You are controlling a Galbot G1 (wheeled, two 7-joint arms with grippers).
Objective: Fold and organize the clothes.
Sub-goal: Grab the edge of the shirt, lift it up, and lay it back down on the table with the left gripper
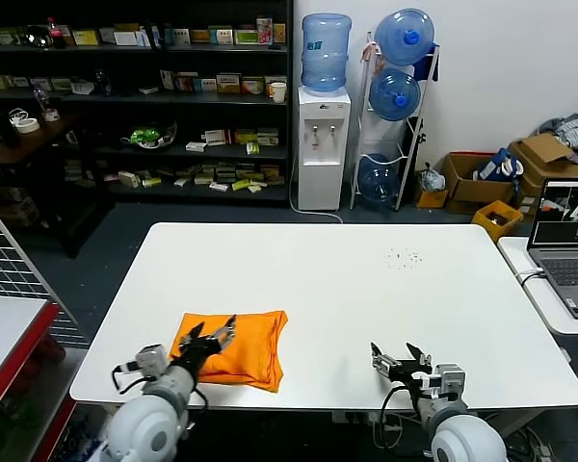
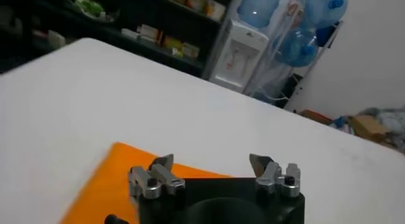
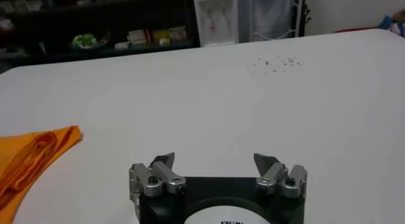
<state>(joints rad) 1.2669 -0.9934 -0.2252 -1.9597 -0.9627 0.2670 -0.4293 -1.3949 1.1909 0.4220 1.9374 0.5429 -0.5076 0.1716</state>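
Note:
The clothes, a bright orange T-shirt (image 1: 243, 346), lie folded into a compact rectangle on the white table (image 1: 347, 289), near its front left edge. My left gripper (image 1: 212, 334) hovers over the shirt's left part, its jaws open with nothing between them. In the left wrist view the open left gripper (image 2: 211, 163) shows orange fabric (image 2: 107, 181) under it. My right gripper (image 1: 397, 352) stands open near the table's front edge, right of the shirt and apart from it. The right wrist view has the open right gripper (image 3: 214, 161) over bare table, with the shirt's folded edge (image 3: 31, 157) off to one side.
A laptop (image 1: 570, 241) sits on a side table at the right. Dark specks (image 1: 405, 257) dot the table's far right. Behind the table stand shelves (image 1: 173, 96), a water dispenser (image 1: 324, 144) and a bottle rack (image 1: 397, 106). Cardboard boxes (image 1: 482, 178) lie on the floor at right.

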